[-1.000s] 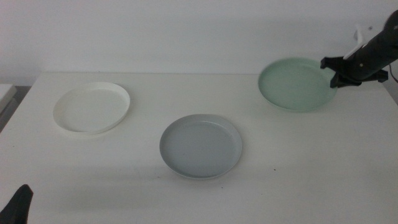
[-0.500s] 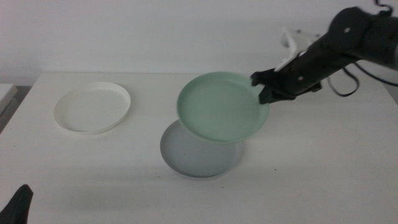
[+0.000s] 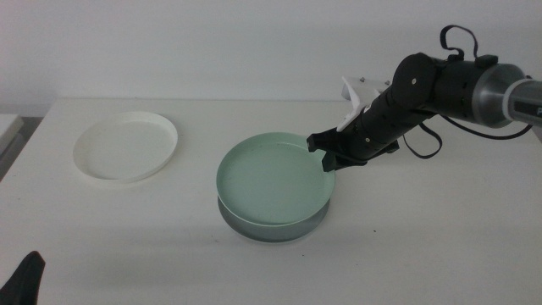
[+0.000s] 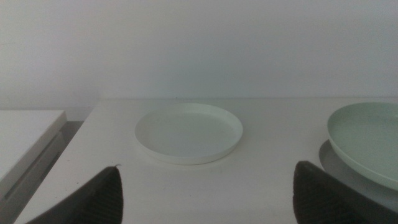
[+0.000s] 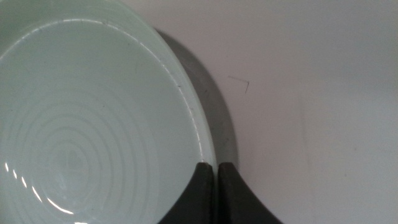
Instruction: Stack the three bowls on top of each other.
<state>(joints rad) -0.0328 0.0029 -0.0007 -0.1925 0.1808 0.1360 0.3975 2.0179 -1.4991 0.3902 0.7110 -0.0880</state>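
Note:
The mint green bowl [image 3: 271, 176] hangs right over the light grey bowl [image 3: 273, 235], covering almost all of it; I cannot tell whether they touch. My right gripper [image 3: 327, 158] is shut on the green bowl's right rim. Its wrist view shows both jaws pinched on the green rim [image 5: 200, 134], with a crescent of the grey bowl [image 5: 219, 121] beside it. At the table's left the white bowl [image 3: 125, 146] lies alone. My left gripper [image 3: 25, 278] waits at the bottom left corner, open and holding nothing, facing the white bowl [image 4: 189, 132].
The right arm [image 3: 449, 85] reaches in from the right over the table's back half. A pale wall runs behind the table. A lower white surface [image 4: 25, 140] sits past the table's left edge.
The right gripper carried the green bowl from the table's back right to the centre and lowered it over the grey bowl. The left gripper has stayed still.

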